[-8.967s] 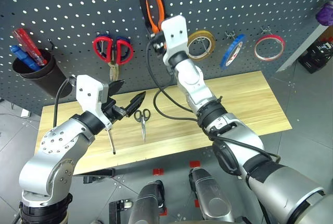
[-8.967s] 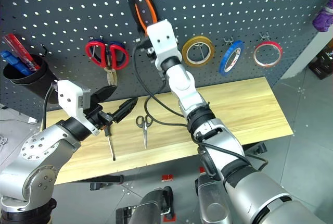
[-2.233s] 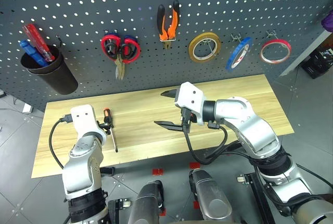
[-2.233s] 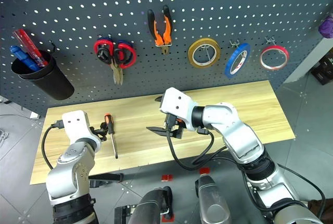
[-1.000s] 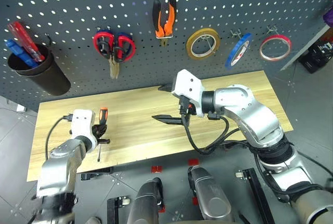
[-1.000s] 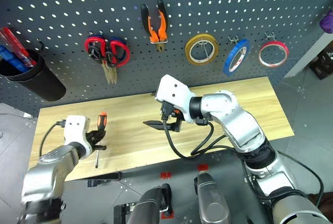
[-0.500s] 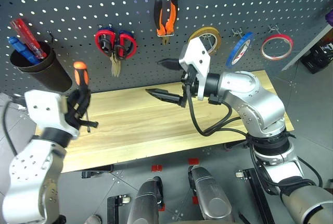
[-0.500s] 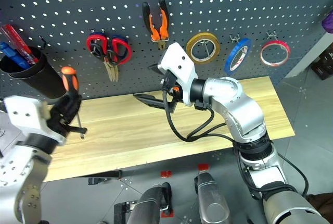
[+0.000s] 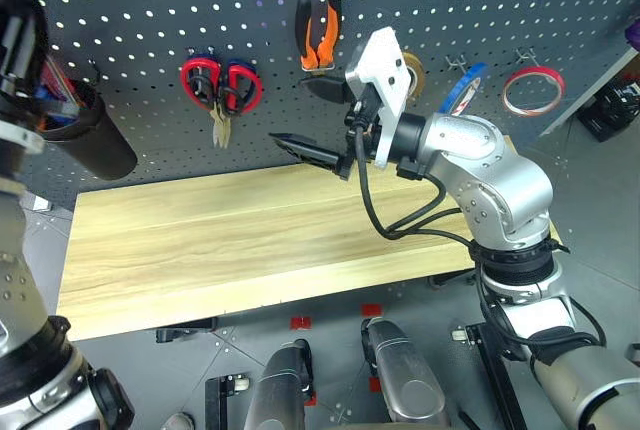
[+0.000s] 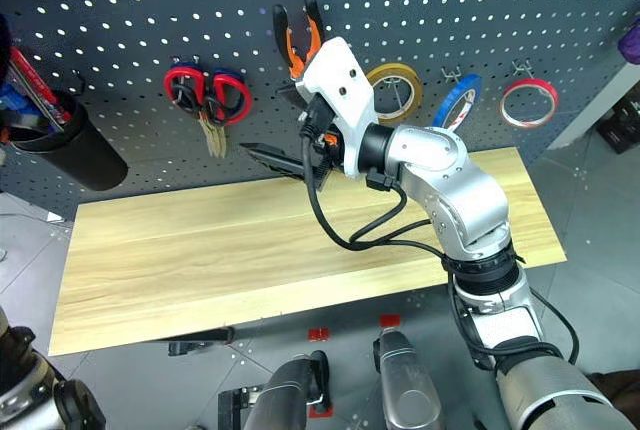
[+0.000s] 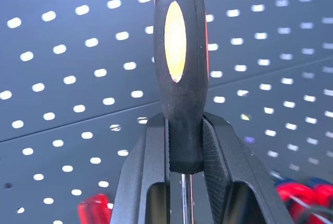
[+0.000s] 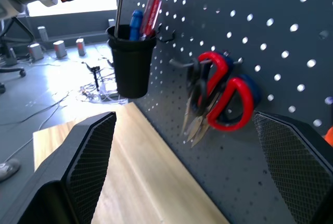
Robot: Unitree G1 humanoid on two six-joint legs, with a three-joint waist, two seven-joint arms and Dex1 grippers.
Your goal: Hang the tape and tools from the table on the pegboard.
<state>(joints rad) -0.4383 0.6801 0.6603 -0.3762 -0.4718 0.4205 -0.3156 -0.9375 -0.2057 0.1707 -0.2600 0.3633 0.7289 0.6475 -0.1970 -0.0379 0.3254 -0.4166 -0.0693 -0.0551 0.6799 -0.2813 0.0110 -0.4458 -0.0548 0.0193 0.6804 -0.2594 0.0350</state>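
- Left wrist view: left gripper (image 11: 186, 146) clamped on the screwdriver (image 11: 180, 67), handle up, in front of the pegboard (image 11: 78, 52).
- Right gripper (image 9: 325, 125) spread wide, empty.
- Pliers (image 9: 318, 30) and red tape (image 9: 532, 91) already hung.
- Tabletop (image 9: 250, 250) bare; screwdriver left, I'd say.

Colours, pegboard side
Screwdriver (image 11: 180, 73) handle black with orange insets; behind it dark grey pegboard (image 11: 78, 67), rows of pale holes.

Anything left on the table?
No. The table top is bare; the screwdriver sits clamped in the left gripper.
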